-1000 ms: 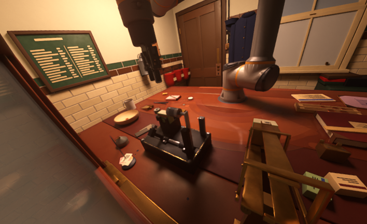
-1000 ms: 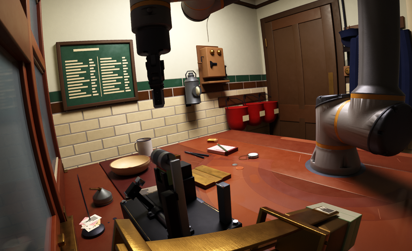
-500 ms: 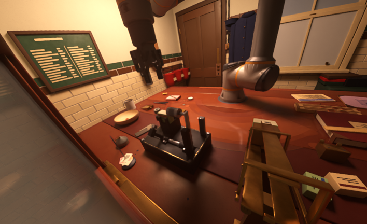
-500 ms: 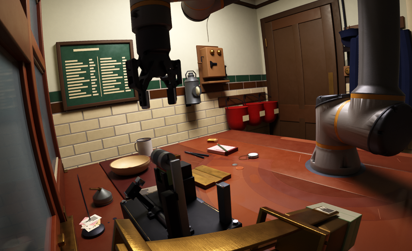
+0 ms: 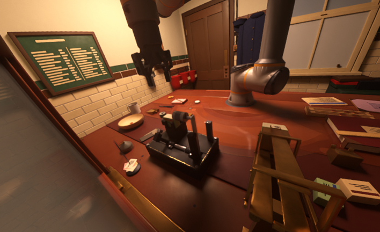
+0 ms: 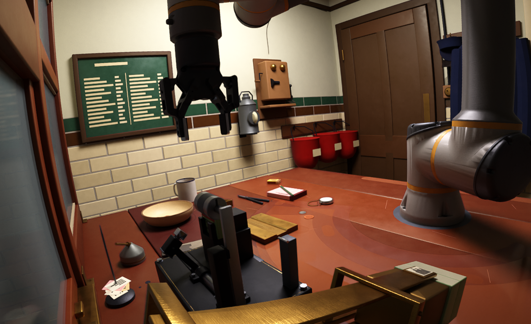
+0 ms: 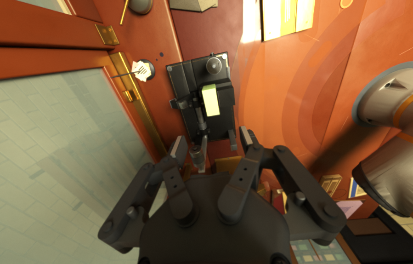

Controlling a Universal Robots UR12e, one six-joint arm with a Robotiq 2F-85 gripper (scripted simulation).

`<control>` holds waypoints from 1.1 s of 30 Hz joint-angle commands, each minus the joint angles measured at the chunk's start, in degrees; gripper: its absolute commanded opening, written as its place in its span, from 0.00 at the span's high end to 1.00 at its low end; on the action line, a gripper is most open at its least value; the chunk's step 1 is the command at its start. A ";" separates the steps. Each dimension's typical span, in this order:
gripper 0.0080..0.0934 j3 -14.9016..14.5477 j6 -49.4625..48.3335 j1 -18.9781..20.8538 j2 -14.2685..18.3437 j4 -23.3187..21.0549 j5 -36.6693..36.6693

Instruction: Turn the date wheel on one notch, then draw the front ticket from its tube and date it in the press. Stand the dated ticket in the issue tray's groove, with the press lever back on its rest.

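Near the counter's window edge sits the black dating press (image 5: 182, 144) (image 6: 223, 262) (image 7: 201, 101). Its lever stands up, topped by a round dark knob (image 5: 179, 116) (image 6: 207, 203) (image 7: 196, 152). A short black post (image 5: 209, 130) (image 6: 289, 258) rises at the press's right side. A pale green block (image 7: 210, 99) lies on top of the press. To the right stands the brass ticket tube rack (image 5: 278, 164) (image 6: 299, 302), with a ticket (image 6: 420, 271) on its far end. A slotted wooden tray (image 6: 269, 227) lies behind the press. My gripper (image 5: 154, 79) (image 6: 203, 131) (image 7: 211, 141) hangs high above the press, open and empty.
A wooden bowl (image 5: 131, 121) (image 6: 166, 212) and a white mug (image 5: 133, 107) (image 6: 185, 188) sit by the brick wall. A paper spike (image 5: 132, 167) (image 6: 116, 288) and a small cone (image 6: 131, 253) stand near the window. The arm's base (image 5: 243, 86) (image 6: 440, 189) rises mid-counter. Boxes (image 5: 358, 190) lie on the right.
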 commanded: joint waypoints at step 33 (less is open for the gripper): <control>0.41 -1.95 6.61 6.47 1.77 0.10 0.01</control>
